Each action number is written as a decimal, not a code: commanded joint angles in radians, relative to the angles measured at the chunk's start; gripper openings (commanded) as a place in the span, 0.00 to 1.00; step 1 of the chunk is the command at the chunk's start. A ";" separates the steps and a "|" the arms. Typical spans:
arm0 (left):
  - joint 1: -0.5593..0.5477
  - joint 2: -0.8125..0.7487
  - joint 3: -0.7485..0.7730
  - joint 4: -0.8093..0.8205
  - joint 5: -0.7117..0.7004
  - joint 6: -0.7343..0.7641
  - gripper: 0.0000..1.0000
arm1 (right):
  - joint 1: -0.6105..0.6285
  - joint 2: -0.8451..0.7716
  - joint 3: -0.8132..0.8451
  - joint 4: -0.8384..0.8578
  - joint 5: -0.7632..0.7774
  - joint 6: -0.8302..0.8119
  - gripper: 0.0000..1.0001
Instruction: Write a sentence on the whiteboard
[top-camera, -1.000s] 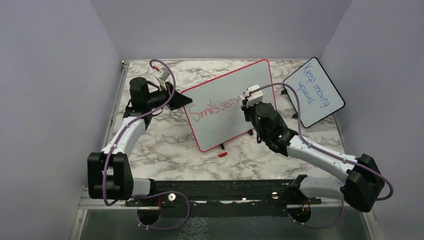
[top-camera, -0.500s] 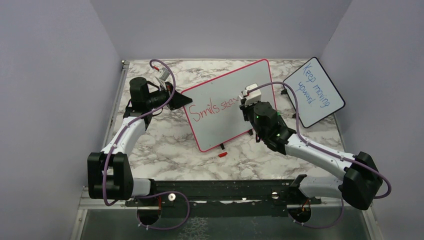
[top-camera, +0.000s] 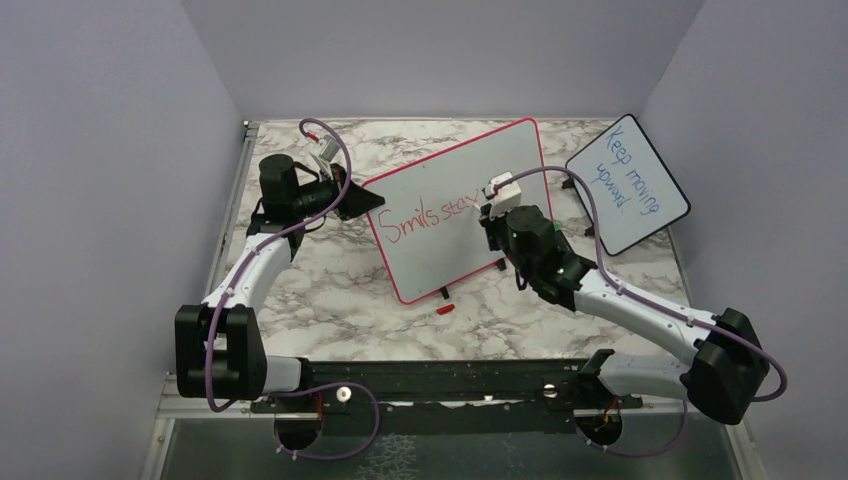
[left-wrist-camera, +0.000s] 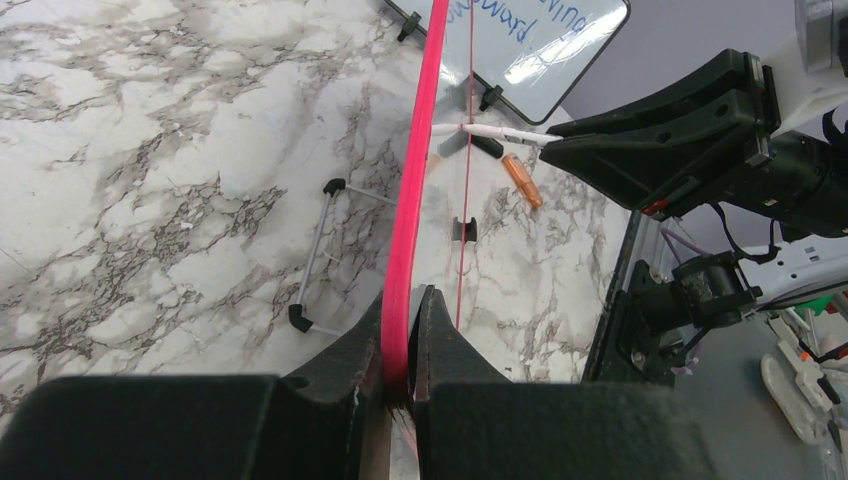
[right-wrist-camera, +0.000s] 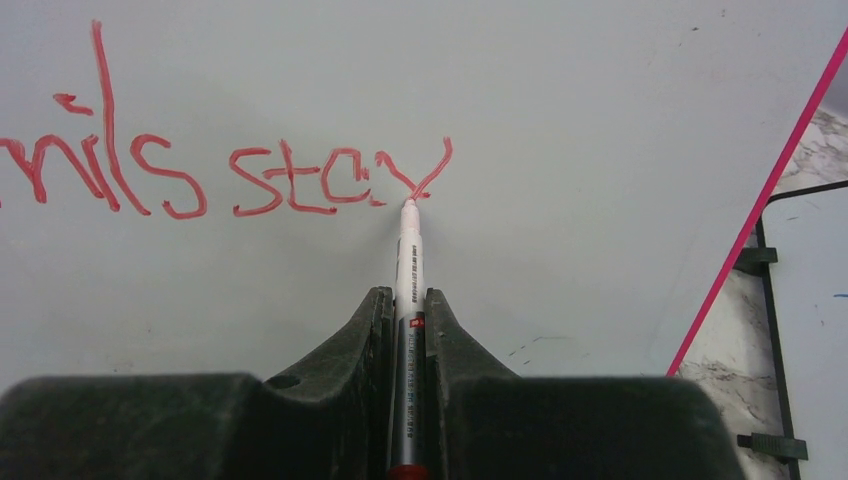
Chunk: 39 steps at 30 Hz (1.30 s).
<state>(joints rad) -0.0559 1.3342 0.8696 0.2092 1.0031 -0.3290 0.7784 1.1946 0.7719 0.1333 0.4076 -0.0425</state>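
Note:
The whiteboard (top-camera: 470, 175) with its red-pink frame stands tilted mid-table. Red handwriting (top-camera: 425, 215) on it reads "Smils stay"; the right wrist view shows "nils stay" (right-wrist-camera: 290, 180). My left gripper (top-camera: 358, 198) is shut on the board's left frame edge (left-wrist-camera: 408, 290), which sits between its jaws. My right gripper (right-wrist-camera: 408, 300) is shut on a white and grey red marker (right-wrist-camera: 408, 270). Its tip touches the board at the bottom of the "y". In the top view the right gripper (top-camera: 492, 212) is at the board's face, right of the words.
A smaller black-framed board (top-camera: 628, 185) with blue writing stands at the back right. A red marker cap (top-camera: 445, 309) lies on the marble table (top-camera: 330, 290) in front of the whiteboard. Purple walls close in both sides and the back.
My right gripper has shifted slightly at the board while writing, and the "y" of "stay" now shows. The left arm has not moved.

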 joint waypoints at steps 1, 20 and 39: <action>-0.024 0.026 -0.023 -0.074 -0.118 0.123 0.00 | -0.004 -0.003 -0.011 -0.105 -0.085 0.039 0.01; -0.024 0.025 -0.022 -0.077 -0.119 0.125 0.00 | -0.004 -0.044 -0.013 -0.183 -0.147 0.075 0.01; -0.024 0.023 -0.023 -0.082 -0.138 0.123 0.00 | 0.025 -0.165 -0.072 -0.094 -0.157 0.000 0.01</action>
<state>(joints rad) -0.0566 1.3331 0.8696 0.2073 1.0019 -0.3290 0.7872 1.0527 0.7166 -0.0116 0.2718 -0.0273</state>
